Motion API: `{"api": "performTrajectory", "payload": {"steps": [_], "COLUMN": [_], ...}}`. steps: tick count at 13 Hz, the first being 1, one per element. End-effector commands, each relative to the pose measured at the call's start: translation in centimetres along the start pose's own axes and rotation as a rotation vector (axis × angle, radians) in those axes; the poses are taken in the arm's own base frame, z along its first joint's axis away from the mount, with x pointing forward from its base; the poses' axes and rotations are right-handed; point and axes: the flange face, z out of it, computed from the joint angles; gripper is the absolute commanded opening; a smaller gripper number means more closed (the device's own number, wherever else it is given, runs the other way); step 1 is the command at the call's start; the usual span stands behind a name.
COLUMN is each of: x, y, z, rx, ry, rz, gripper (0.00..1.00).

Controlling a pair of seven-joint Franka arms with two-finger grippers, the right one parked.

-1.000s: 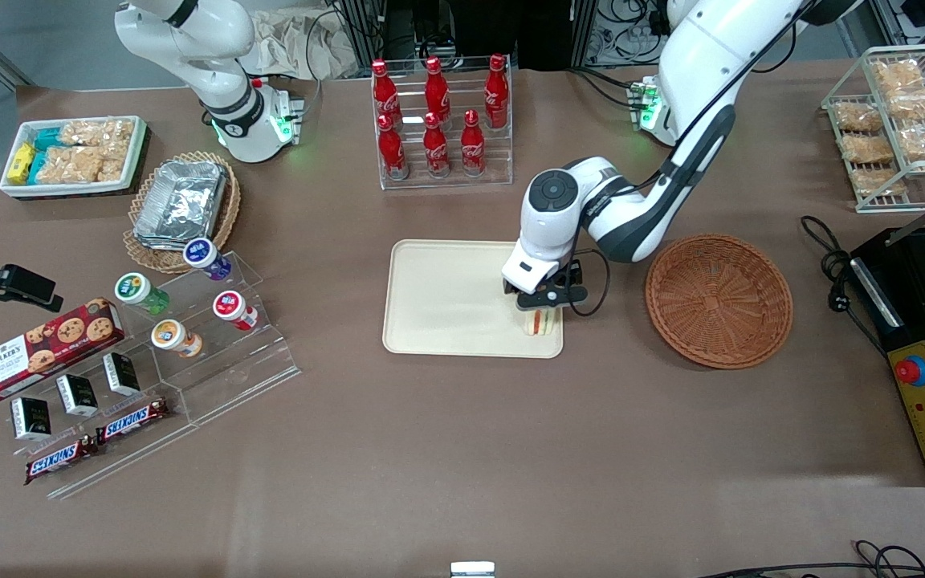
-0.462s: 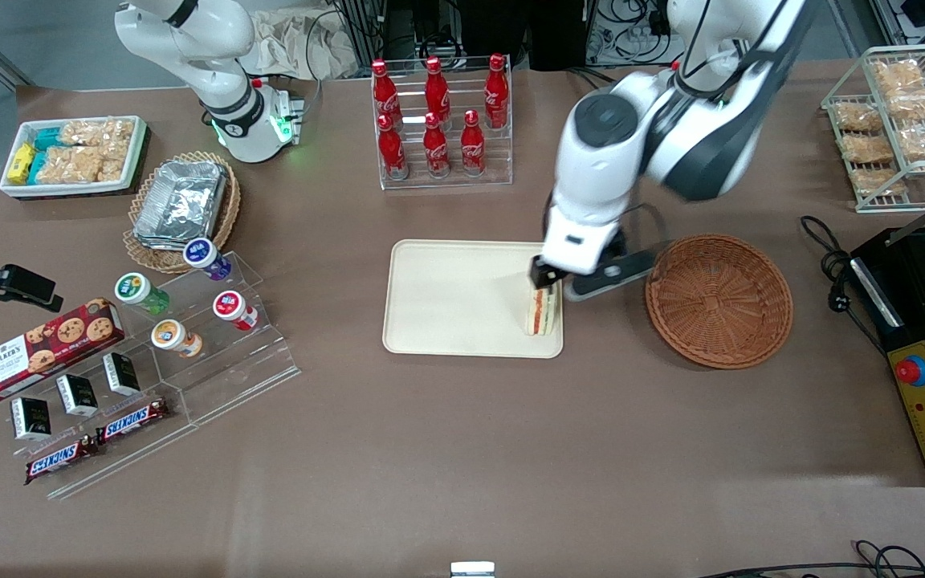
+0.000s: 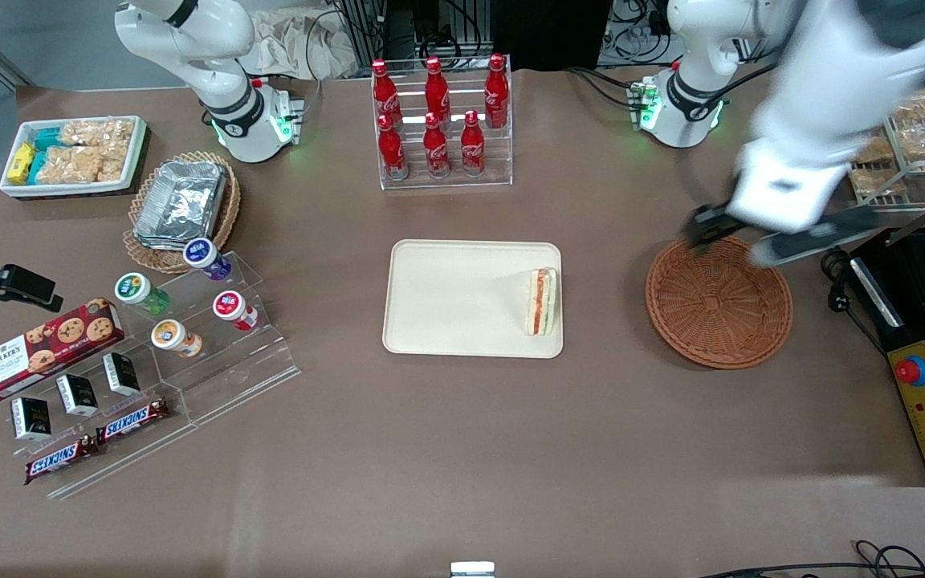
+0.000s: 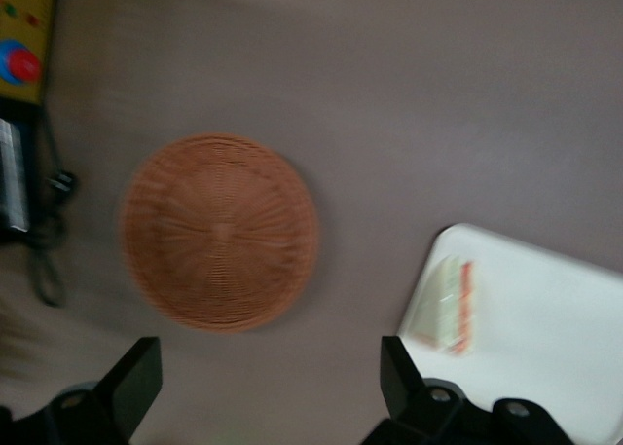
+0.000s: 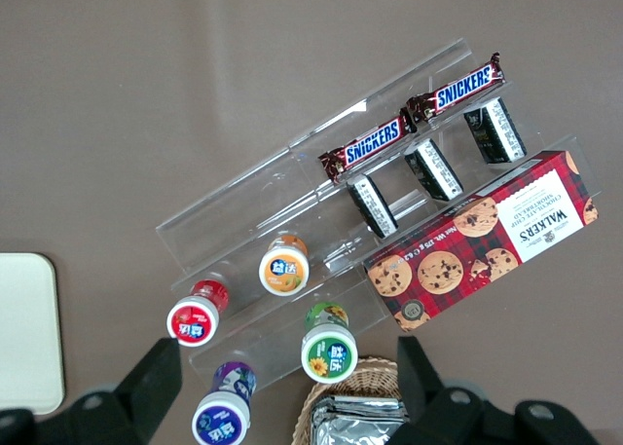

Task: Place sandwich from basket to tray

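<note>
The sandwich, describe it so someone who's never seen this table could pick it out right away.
Find the cream rectangular tray mid-table, nearer the front camera than the rack of red cola bottles. The sandwich lies on it at the end nearest the brown wicker basket, over which the open gripper hovers. It is the tray's only item: a white wedge with orange, red and green stripes.

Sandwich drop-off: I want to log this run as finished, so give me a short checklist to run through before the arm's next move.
1. Sandwich on the tray: ok, it lies at the tray's edge nearest the basket.
2. Sandwich inside the rim: ok.
3. Basket empty: ok, nothing in it.
4. Gripper released: ok, fingers open and holding nothing.
5. Gripper clear of the tray: ok, it is up above the basket's rim.
6. Sandwich filling intact: cannot tell.
</note>
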Motion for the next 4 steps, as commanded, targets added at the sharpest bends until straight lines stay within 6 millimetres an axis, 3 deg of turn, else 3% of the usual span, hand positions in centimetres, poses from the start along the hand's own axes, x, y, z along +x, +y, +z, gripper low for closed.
{"api": "performTrajectory", "payload": {"steps": [1,4], "x": [-0.44,0.12], "y": [-6.63,-6.38], "z": [-2.71,-3.11], "rx": [-0.034,-0.108], "ry": [-0.016,-0.025], "rz": [0.278,0.287], "gripper": [1.0,1.0]}}
